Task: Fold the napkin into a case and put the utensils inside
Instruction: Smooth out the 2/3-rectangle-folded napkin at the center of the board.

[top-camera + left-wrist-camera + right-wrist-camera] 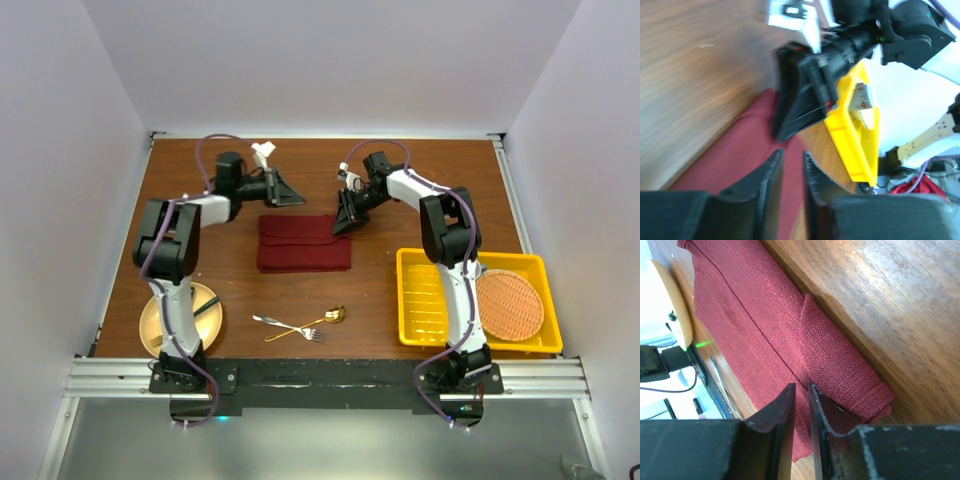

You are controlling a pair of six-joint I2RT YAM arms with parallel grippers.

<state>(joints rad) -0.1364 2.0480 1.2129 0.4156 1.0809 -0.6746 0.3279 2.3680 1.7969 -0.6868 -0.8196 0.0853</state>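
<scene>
- Finding the napkin (305, 243) lying mid-table as a squat folded rectangle, not yet looking like a narrow case; judging the folding step as the one in hand.
- Seeing the left gripper (792, 155) hovering just past the middle of the cloth's far edge, jaws showing only a thin slot and gripping nothing.
- Seeing the right gripper (801, 386) sitting at the far right corner, jaws nearly together over a seam; failing to tell whether cloth is pinched.
- Noting the fork (280, 322) and spoon (328, 316) waiting crossed near the front edge.
- Probably needing both far corners pinched next, then drawn evenly toward the near edge.
</scene>
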